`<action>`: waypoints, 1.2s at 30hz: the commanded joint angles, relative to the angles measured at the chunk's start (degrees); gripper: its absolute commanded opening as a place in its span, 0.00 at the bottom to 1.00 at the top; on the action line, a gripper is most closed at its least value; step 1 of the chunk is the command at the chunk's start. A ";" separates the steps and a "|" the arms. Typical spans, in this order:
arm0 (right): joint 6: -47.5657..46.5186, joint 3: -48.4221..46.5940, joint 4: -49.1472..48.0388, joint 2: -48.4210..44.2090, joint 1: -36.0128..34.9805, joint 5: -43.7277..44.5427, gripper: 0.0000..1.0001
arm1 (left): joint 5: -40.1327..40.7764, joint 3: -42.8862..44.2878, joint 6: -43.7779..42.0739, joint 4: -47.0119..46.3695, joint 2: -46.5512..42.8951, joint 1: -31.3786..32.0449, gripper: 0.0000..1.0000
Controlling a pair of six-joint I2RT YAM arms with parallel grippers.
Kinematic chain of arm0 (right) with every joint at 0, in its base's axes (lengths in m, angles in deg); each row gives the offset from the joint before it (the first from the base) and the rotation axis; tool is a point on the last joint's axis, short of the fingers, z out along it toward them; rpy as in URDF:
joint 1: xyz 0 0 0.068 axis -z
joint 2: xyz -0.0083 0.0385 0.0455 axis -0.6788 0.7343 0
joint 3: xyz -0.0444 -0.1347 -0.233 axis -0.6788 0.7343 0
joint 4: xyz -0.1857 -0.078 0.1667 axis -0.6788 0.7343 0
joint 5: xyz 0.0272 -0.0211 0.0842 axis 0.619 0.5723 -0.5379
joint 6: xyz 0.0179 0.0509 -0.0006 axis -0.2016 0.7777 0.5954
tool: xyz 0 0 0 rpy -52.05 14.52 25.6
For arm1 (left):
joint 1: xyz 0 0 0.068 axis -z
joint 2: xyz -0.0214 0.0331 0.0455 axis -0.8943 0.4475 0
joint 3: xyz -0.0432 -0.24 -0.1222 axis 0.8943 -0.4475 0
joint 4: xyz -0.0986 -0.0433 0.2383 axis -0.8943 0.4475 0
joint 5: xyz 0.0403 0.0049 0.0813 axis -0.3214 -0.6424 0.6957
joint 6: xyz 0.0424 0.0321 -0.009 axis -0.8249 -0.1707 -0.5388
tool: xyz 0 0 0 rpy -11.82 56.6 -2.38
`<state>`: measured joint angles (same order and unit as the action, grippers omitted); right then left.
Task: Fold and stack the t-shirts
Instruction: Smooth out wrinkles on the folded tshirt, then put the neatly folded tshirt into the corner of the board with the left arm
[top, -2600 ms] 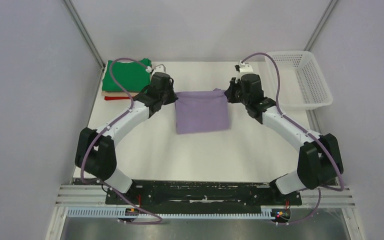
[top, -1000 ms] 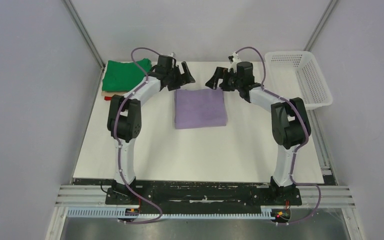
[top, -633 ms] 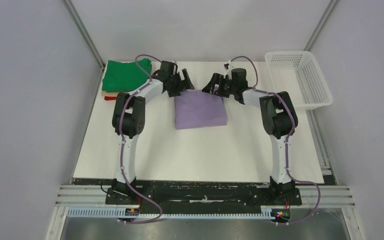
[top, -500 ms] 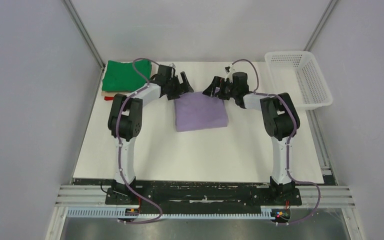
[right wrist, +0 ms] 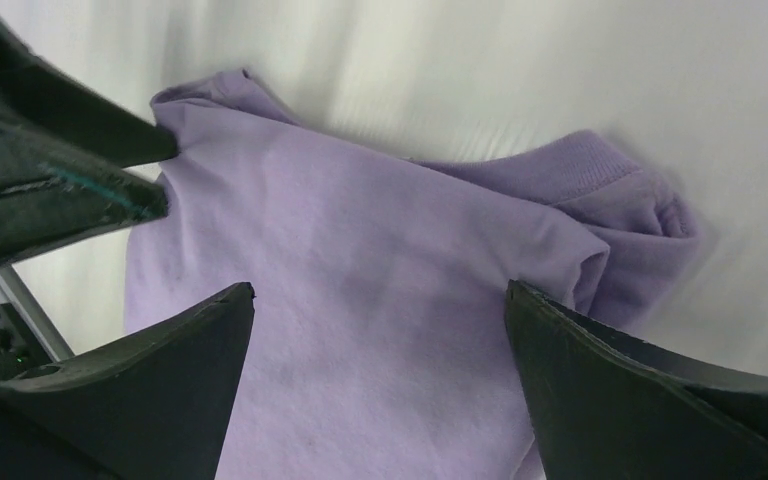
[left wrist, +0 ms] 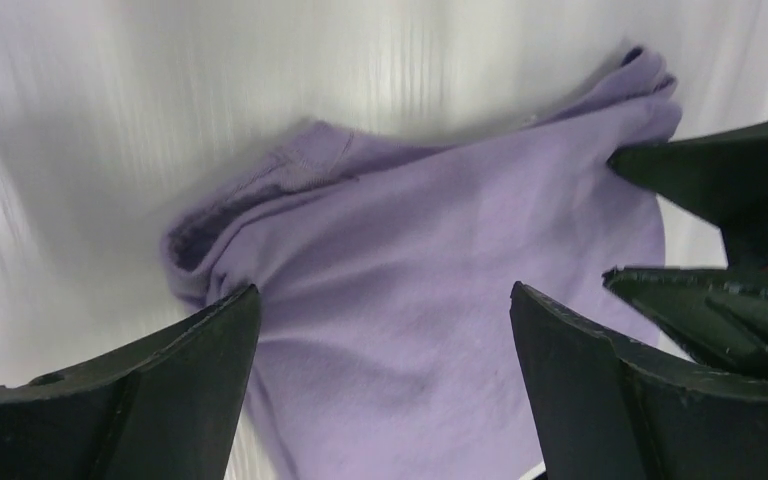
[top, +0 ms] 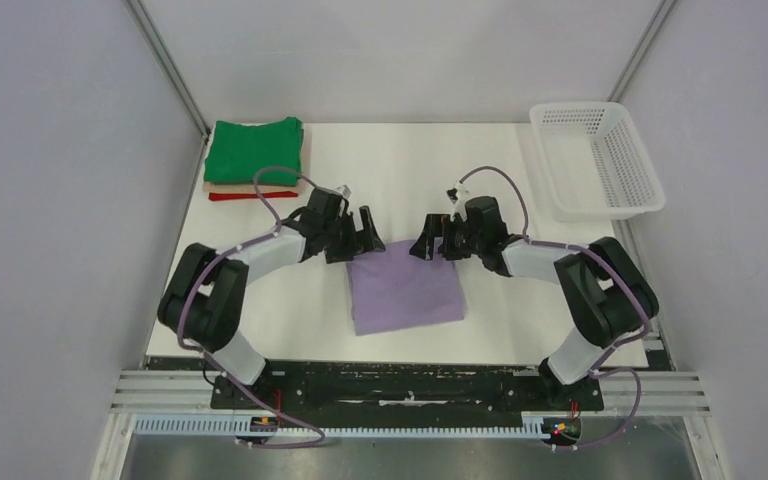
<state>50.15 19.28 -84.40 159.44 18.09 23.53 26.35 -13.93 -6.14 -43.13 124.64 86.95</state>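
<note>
A lavender t-shirt [top: 406, 296], folded into a rough rectangle, lies flat near the front middle of the white table [top: 410, 170]. My left gripper [top: 360, 240] and right gripper [top: 428, 243] both stand open over the shirt's far edge, close to each other. In the left wrist view the open left gripper [left wrist: 382, 290] spans lavender cloth [left wrist: 440, 260] that bunches at its left corner. The right wrist view has the right gripper [right wrist: 380, 285] spread wide over the same cloth [right wrist: 360, 250]. A folded stack with a green t-shirt [top: 256, 149] on top, over tan and red ones, sits at the back left.
A white mesh basket [top: 596, 160] stands at the back right corner. The other arm's black fingers show at the right edge [left wrist: 720, 180] of the left wrist view and at the left edge [right wrist: 50, 170] of the right wrist view.
Both arms have drawn back from the middle of the table toward the near edge. The lavender shirt has slid nearer with them. Both grippers have opened.
</note>
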 commanded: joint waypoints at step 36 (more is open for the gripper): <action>-3.74 23.43 12.91 -44.50 -2.45 37.58 0.98 | 22.95 -13.12 13.00 9.73 -11.16 14.40 0.62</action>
<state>48.12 42.49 -68.44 114.54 15.51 59.00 47.05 -27.44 2.86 -32.58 110.23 100.17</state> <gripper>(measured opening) 0.979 0.670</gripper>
